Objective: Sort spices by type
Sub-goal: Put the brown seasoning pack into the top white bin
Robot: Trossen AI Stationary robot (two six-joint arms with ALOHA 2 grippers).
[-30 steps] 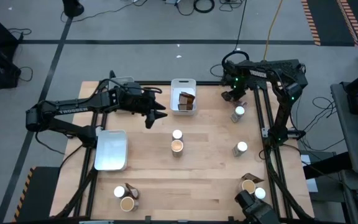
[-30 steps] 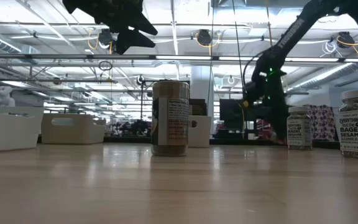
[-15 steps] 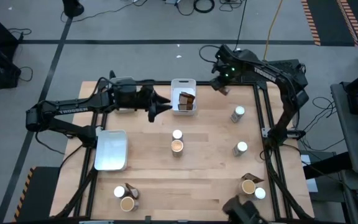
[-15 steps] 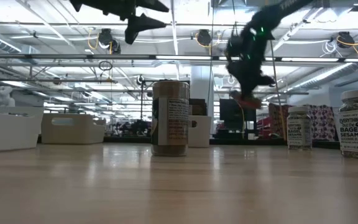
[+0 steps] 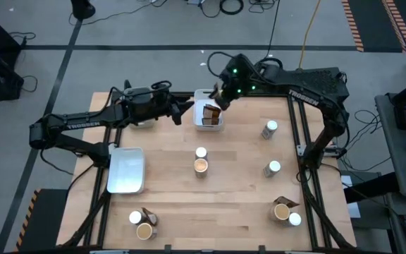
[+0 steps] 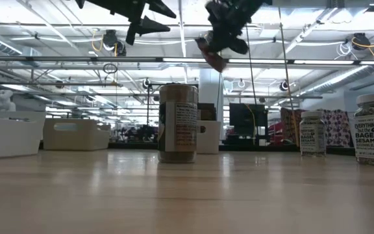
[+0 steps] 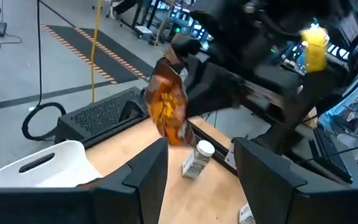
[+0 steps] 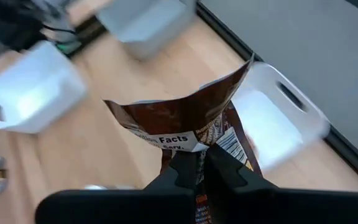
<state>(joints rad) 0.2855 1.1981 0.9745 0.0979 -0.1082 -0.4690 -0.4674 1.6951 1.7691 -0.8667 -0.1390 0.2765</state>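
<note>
packet (image 5: 215,94) above far bin (image 5: 208,125)

Both arms matte black, boxy links with white TROSSEN lettering on the forearms. Left gripper (image 5: 187,108): two flat black tapered fingers (image 7: 146,176). Right gripper (image 5: 216,94): same black fingers (image 8: 180,173), green LEDs lit on the wrist. Black cables loop at both wrists.
</note>
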